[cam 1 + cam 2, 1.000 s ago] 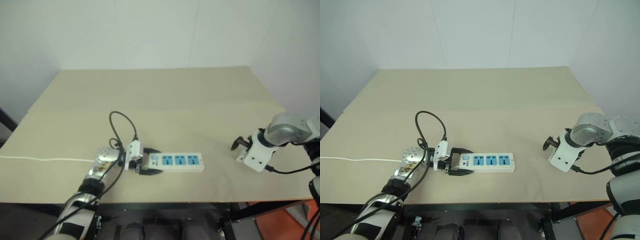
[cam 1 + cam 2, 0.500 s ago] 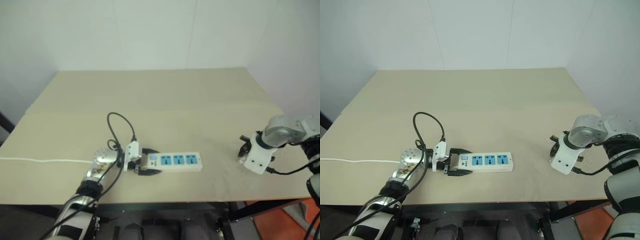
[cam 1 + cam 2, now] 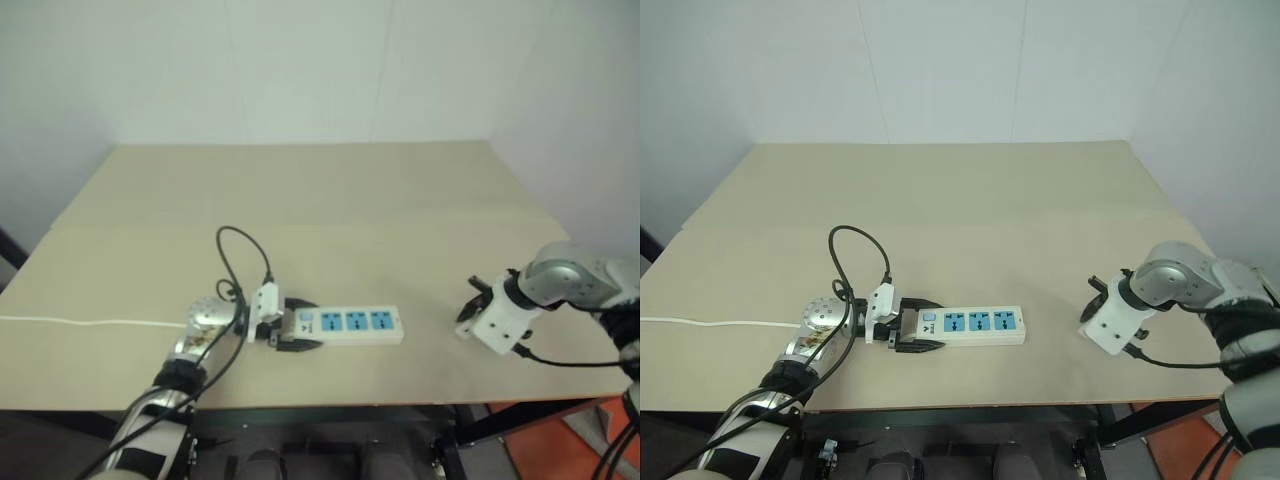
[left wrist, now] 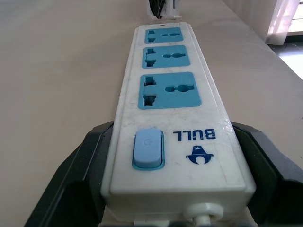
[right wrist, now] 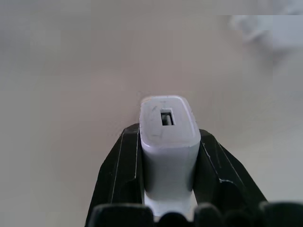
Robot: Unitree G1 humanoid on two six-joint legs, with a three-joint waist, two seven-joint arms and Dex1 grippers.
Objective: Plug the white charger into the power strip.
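The white charger (image 5: pixel 168 135) sits clamped between the two black fingers of my right gripper (image 3: pixel 1098 296), port end facing out, held over the bench (image 3: pixel 970 200) near its right edge. The power strip (image 3: pixel 972 324) lies flat near the front edge, about midway along it. My left gripper (image 3: pixel 912 326) is clenched around its switch end. The strip's thin cord (image 3: pixel 90 321) trails off toward the left edge.
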